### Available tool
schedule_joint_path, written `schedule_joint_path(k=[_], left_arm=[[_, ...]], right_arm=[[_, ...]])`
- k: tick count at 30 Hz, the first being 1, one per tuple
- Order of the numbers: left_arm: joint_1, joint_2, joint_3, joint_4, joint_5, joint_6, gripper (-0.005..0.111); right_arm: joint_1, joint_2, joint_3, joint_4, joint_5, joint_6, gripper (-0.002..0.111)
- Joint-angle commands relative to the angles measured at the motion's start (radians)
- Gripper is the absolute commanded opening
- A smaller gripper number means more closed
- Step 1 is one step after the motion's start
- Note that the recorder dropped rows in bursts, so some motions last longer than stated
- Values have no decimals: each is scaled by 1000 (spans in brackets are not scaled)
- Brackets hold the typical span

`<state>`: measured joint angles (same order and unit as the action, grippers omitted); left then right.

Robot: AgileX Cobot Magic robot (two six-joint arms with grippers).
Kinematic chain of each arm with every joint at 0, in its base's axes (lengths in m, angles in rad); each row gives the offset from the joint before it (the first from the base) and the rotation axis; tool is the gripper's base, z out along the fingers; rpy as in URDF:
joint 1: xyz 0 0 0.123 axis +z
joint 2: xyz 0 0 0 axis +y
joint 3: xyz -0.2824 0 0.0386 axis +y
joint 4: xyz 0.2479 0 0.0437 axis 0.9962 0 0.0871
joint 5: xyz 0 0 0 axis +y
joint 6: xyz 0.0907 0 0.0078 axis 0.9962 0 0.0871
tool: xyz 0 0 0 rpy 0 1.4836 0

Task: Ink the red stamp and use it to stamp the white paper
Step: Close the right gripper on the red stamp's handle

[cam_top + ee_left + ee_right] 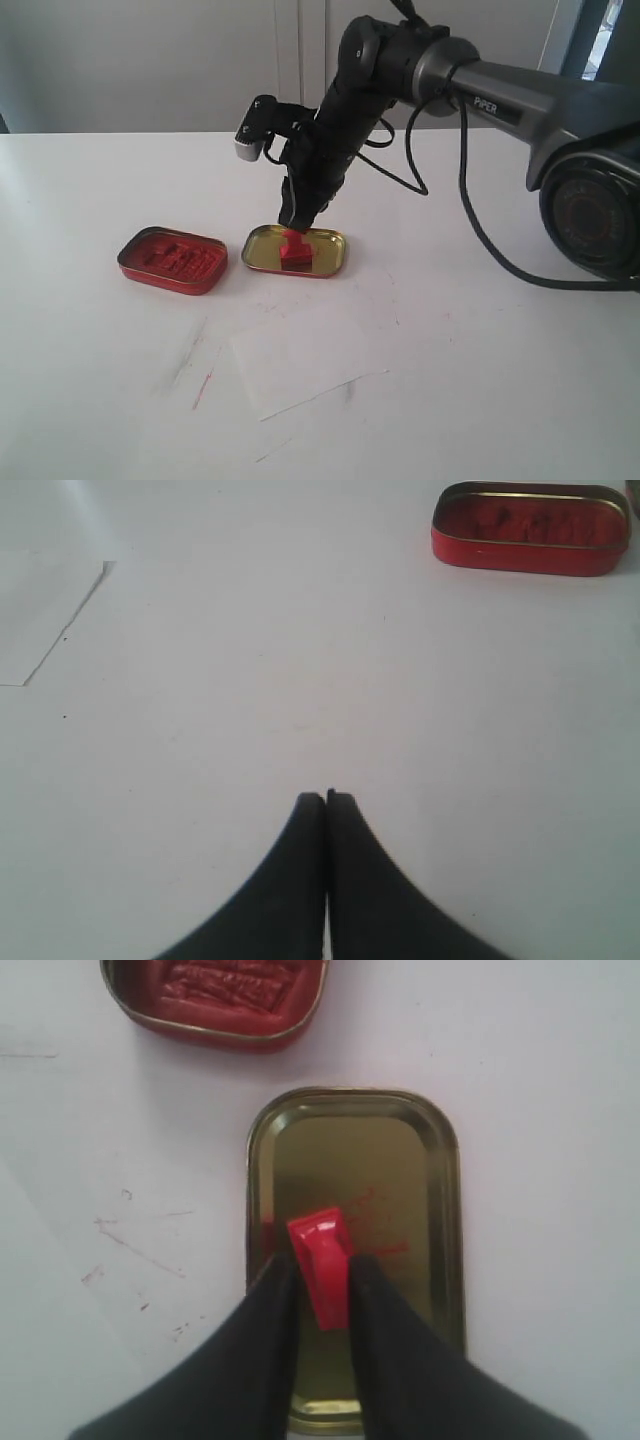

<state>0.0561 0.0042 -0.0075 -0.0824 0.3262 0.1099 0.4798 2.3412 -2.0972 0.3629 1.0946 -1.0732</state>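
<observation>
The red stamp (295, 250) (320, 1260) stands with its square base on the floor of the gold-lined tin lid (332, 262) (440, 1210). My right gripper (297, 225) (320, 1265) comes down from above and is opening at the stamp's narrow handle, one finger on each side. The red-filled ink tin (172, 260) (215, 995) (530, 525) lies just left of the lid. The white paper (305, 360) (40, 610) lies slightly skewed in front of the lid. My left gripper (326, 798) is shut and empty over bare table; the exterior view does not show it.
Red and grey smudges (200, 375) mark the white table left of the paper. Red ink streaks stain the lid's floor (385, 1230). The right arm's black cable (470, 210) hangs over the table at the right.
</observation>
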Motion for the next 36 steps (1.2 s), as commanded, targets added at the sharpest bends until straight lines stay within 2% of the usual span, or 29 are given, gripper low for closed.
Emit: schedule_joint_path(k=[1, 4, 7, 36], left_arm=[[2, -4, 7, -3, 11, 0, 0], [2, -4, 7, -3, 11, 0, 0], [2, -4, 7, -3, 11, 0, 0], [2, -4, 7, -3, 11, 0, 0]], right_arm=[[-1, 8, -5, 11, -1, -77, 36], [-1, 10, -5, 11, -1, -133, 41], [1, 12, -5, 11, -11, -181, 41], [1, 95, -5, 40, -36, -180, 41]])
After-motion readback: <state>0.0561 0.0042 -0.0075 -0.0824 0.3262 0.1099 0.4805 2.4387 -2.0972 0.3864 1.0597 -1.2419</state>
